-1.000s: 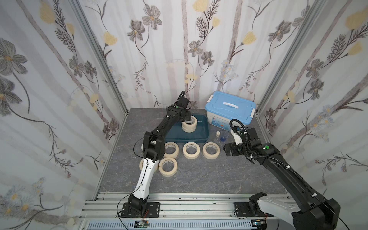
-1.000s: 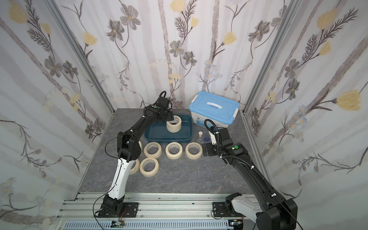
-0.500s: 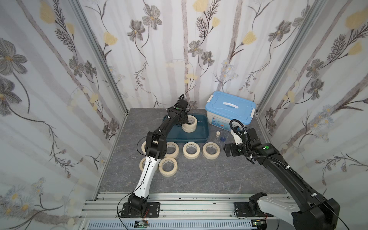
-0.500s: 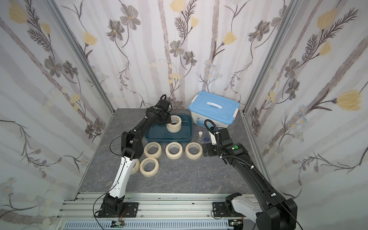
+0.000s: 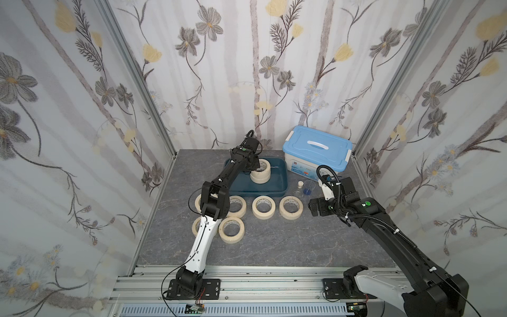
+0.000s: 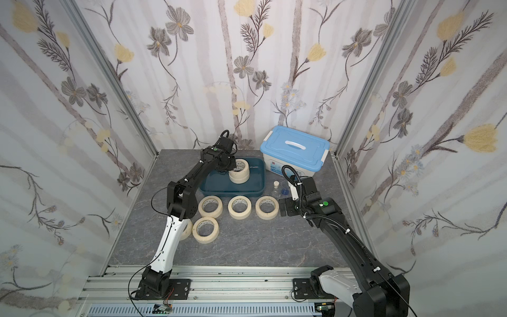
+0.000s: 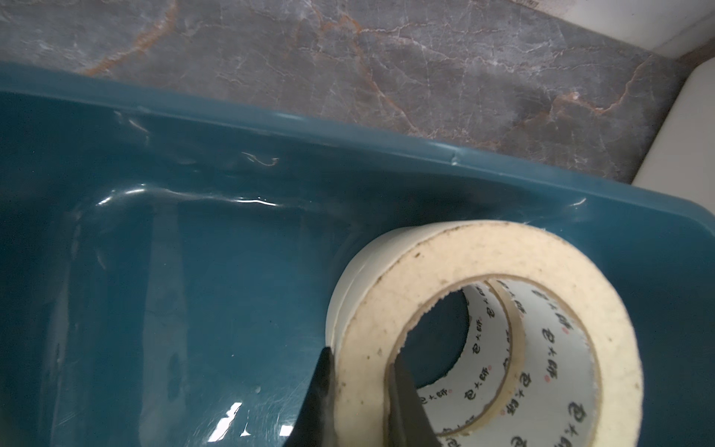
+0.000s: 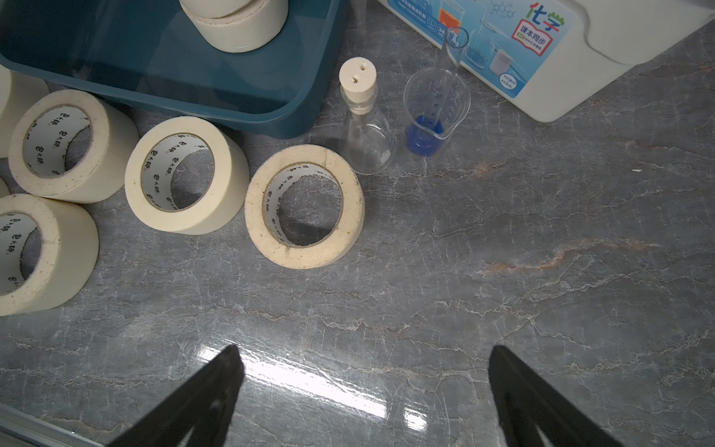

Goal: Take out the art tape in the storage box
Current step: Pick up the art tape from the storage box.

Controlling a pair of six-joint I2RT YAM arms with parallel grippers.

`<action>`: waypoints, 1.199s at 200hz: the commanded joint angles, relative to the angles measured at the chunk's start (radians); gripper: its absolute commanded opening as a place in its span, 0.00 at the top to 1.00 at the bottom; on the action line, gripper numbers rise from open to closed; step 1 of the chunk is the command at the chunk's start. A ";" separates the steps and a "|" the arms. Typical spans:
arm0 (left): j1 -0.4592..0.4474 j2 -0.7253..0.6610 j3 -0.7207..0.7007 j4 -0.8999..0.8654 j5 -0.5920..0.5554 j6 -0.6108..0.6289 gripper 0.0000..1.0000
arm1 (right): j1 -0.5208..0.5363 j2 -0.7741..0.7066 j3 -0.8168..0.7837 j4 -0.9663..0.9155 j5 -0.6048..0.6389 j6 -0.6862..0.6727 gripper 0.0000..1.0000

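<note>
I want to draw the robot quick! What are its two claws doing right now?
Left gripper: closed on the wall of the top tape roll.
Right gripper: open, holding nothing.

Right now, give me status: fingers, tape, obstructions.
Left fingers shut on top roll, straddling its wall; second roll beneath, both in storage box. Right fingers open over table. Flask and beaker beside box corner, likely clear of lift.

Grey marbled table (image 5: 274, 247): teal storage box (image 5: 258, 193), blue-lidded white tub (image 5: 318, 153) upper centre; six rolls of art tape (image 5: 264, 216) mid-frame; flask (image 5: 300, 187), beaker (image 5: 307, 190) right.
</note>
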 commanded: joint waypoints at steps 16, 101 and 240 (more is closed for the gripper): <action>-0.001 -0.038 0.007 -0.014 0.020 -0.016 0.89 | -0.002 -0.012 -0.006 0.026 0.003 0.004 0.00; -0.023 -0.206 -0.113 0.000 0.041 0.036 0.92 | -0.003 -0.035 -0.013 0.027 0.000 0.014 0.00; -0.113 -0.754 -0.820 0.177 0.002 0.049 0.93 | -0.005 -0.042 -0.013 0.028 -0.017 0.023 0.00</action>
